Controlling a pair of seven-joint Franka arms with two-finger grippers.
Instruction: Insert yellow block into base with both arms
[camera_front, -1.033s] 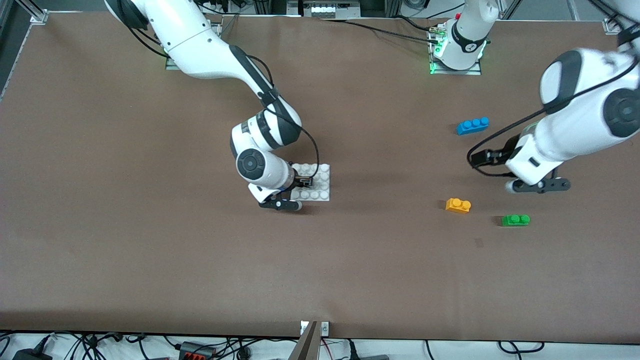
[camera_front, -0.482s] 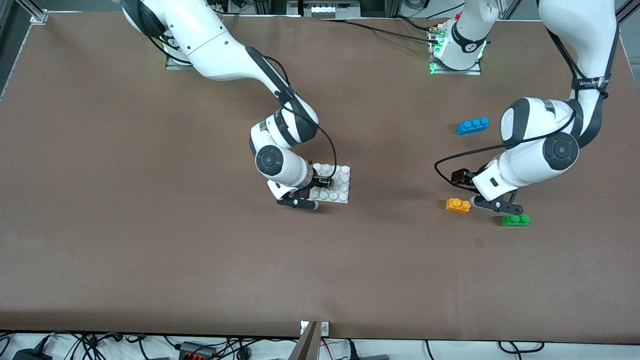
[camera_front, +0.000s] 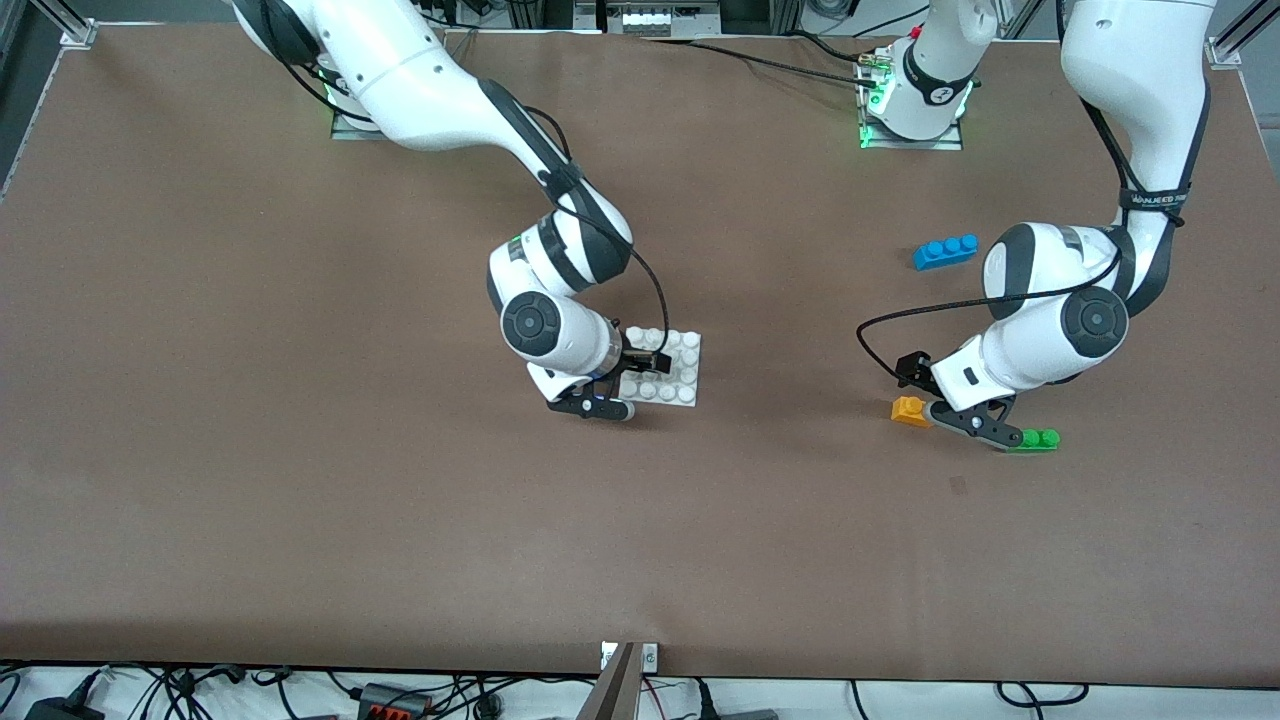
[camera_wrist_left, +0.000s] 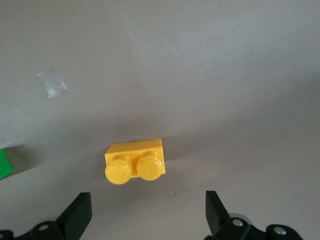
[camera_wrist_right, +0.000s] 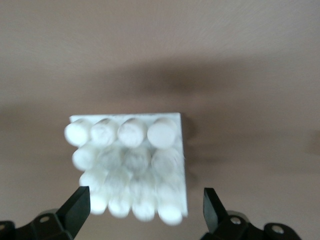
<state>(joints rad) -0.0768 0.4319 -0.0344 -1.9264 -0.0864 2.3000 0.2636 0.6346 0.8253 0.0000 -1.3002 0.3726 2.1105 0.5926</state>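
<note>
Left gripper (camera_front: 975, 425) now lower over yellow block (camera_front: 908, 411), fingers spread, right gripper (camera_front: 592, 405) likewise agape over base (camera_front: 672, 372) at 9 o'clock; one block, one base.

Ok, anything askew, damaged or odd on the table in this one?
A scrap of clear plastic or tape lies near the yellow block. The yellow block sits upright, studs up, under the open left gripper. The base lies flat under the open right gripper. The green brick and blue brick stand upright.

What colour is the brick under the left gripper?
Orange-yellow; the yellow block shows best in the left wrist view.
</note>
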